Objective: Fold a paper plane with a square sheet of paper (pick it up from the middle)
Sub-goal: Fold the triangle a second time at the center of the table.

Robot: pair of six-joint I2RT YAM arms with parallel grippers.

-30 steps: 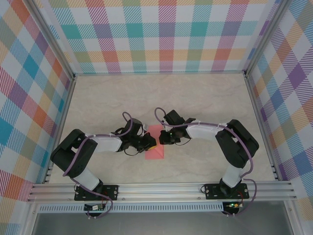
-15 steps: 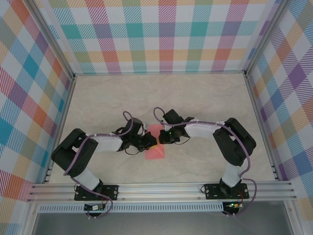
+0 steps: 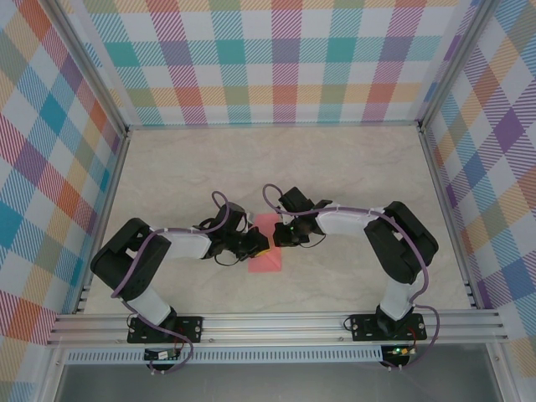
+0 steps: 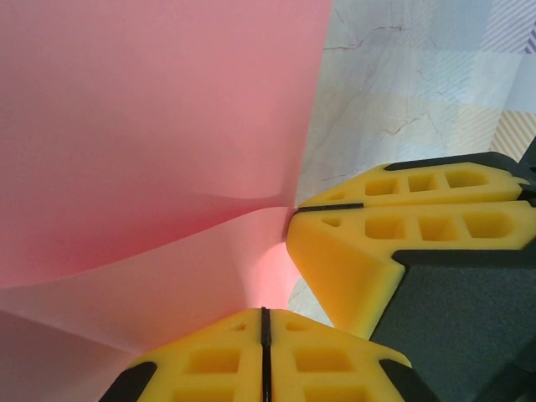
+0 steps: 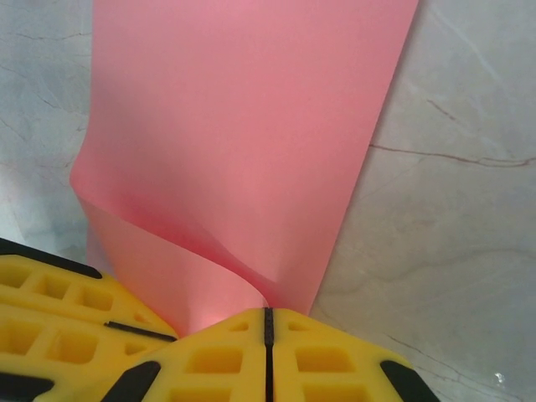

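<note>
The left gripper (image 3: 260,245) and the right gripper (image 3: 279,237) meet tip to tip low over the marble-patterned table (image 3: 335,167). The square sheet of paper (image 3: 266,261) lies directly under and between them, and its salmon-pink surface runs out both ahead of and behind the two tips.

In the left wrist view, the left gripper (image 4: 264,322) has its yellow fingers pressed flat together, leaving only a thin dark seam between them. The square sheet of paper (image 4: 151,142) is drawn into that seam. It rises from the tips as a smooth, curved fold and spreads up and to the left. Just to the right of those tips, the right gripper (image 4: 301,209) is also fully closed, nipping the sheet's right edge where a crease gathers.

In the right wrist view, the right gripper (image 5: 266,322) is clamped on the paper (image 5: 243,126), which curls up into its tips. The left gripper (image 5: 142,332) sits just beside it on the left, touching the same sheet.
</note>
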